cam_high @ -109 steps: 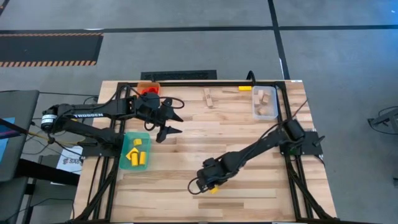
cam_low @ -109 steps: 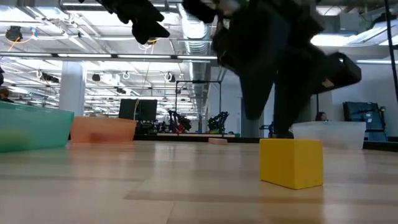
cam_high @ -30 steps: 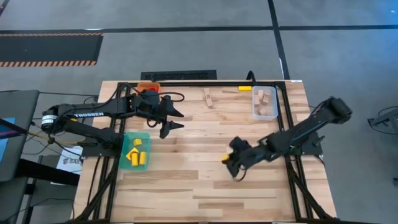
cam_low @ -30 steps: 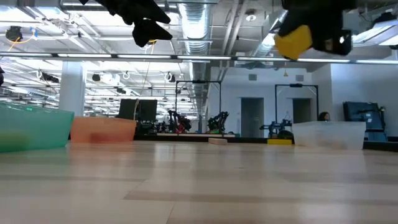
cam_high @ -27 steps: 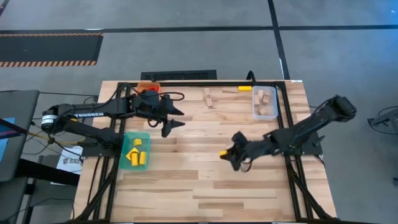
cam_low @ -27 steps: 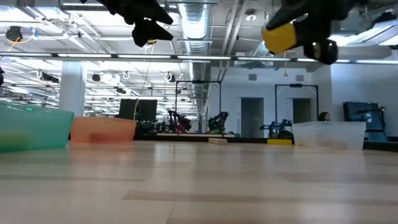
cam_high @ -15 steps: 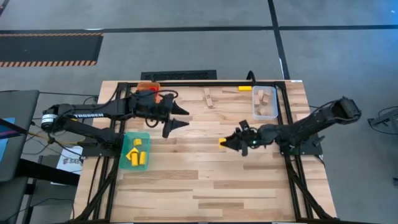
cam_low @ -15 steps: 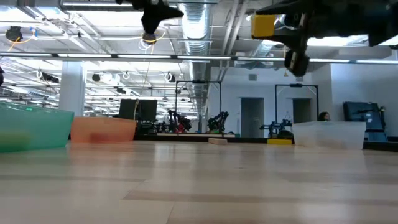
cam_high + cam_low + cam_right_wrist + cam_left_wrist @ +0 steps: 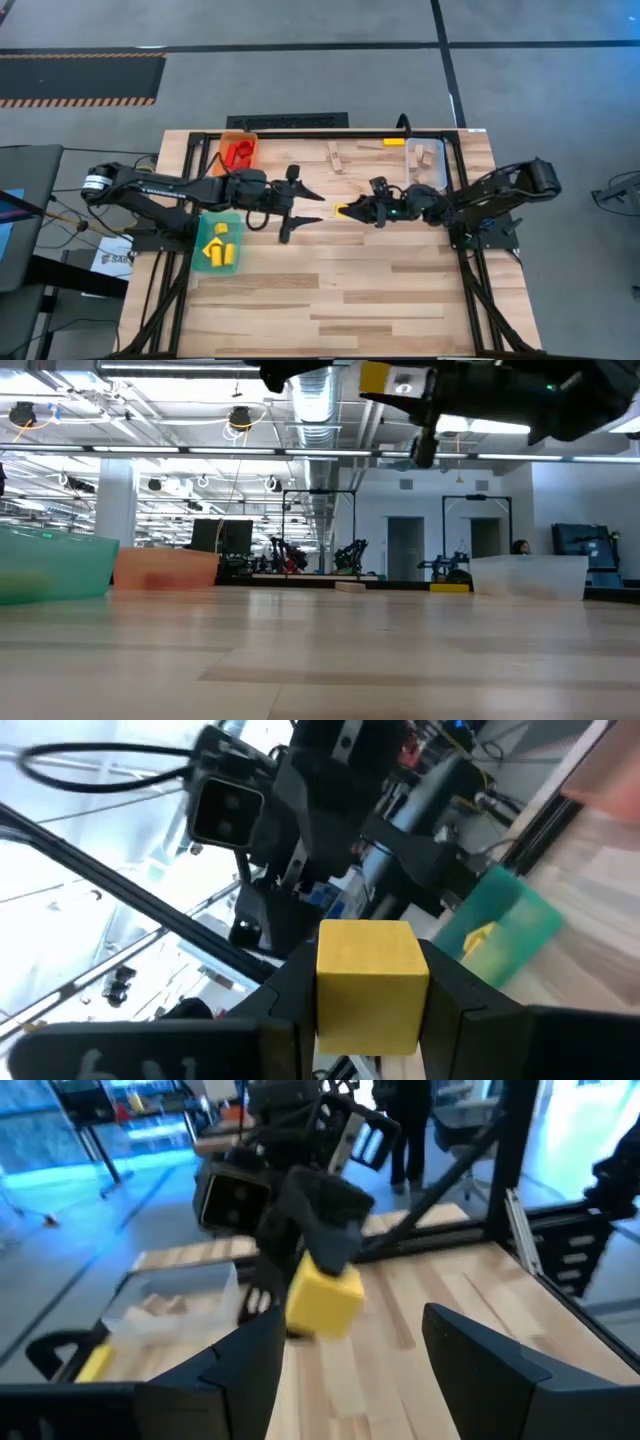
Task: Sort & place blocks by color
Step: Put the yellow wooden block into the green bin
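My right gripper [image 9: 352, 212] is shut on a yellow cube [image 9: 343, 211], high above the middle of the table; the cube shows at the top of the low view [image 9: 378, 378]. My left gripper [image 9: 312, 207] is open and faces it from the left, a short gap away. In the left wrist view the cube [image 9: 323, 1300] hangs ahead of my spread fingers [image 9: 240, 1370]. Several yellow blocks lie in the teal bin [image 9: 233, 262], red ones in the orange bin [image 9: 225, 143], pale wood ones in the clear bin [image 9: 412, 175]. My right gripper pinches the yellow cube by two opposite side faces [image 9: 371, 982], one finger [image 9: 290, 1000] on each side, at their free ends. The fingers lie about level and point toward the table's left. The cube is lifted clear of the table.
A pale wood block [image 9: 335, 157] and a yellow bar [image 9: 394, 142] lie on the table near the far edge. The black frame rail [image 9: 330, 132] runs along that edge. The near half of the wooden table [image 9: 330, 300] is bare planks.
My right gripper has carried the yellow cube from the table's near part back toward the middle, rising and turning level to point left. My left arm has swung from beside the orange bin toward the table's middle, its open gripper now facing the cube.
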Robot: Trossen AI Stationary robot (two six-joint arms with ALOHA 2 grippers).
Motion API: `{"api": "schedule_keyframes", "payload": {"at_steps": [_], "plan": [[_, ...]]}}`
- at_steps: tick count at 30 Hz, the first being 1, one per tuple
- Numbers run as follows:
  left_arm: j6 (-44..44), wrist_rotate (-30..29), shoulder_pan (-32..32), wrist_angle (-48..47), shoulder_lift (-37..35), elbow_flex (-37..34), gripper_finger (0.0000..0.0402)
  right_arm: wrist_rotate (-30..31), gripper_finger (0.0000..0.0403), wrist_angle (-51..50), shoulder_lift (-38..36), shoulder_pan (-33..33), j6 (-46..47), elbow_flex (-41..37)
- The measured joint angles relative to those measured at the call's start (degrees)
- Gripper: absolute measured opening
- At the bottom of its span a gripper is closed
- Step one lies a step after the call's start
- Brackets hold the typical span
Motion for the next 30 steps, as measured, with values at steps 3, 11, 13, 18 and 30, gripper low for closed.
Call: {"api": "schedule_keyframes", "payload": {"at_steps": [3,11,13,18,30], "plan": [[1.2,-0.6,-0.3,2.3,1.4,0.0,0.0227,-1.0,0.0121,-0.6,2.6,-0.5,0.6,3.2],[5.1,0.3,-0.3,2.2,1.6,0.0,0.0262,-2.5,0.0122,-0.4,6.9,-1.3,0.6,9.7],[6.4,0.3,-0.3,1.6,1.6,0.0,0.0274,-3.6,0.0122,-0.6,7.9,-1.7,0.7,11.2],[7.1,-3.4,-0.2,2.4,1.6,0.0,0.0291,-4.7,0.0121,-0.4,10.4,-1.8,0.7,14.7],[10.9,-2.1,-0.5,2.9,1.6,0.0,0.0134,-4.9,0.0131,-0.6,11.2,-2.2,1.0,15.4]]}}
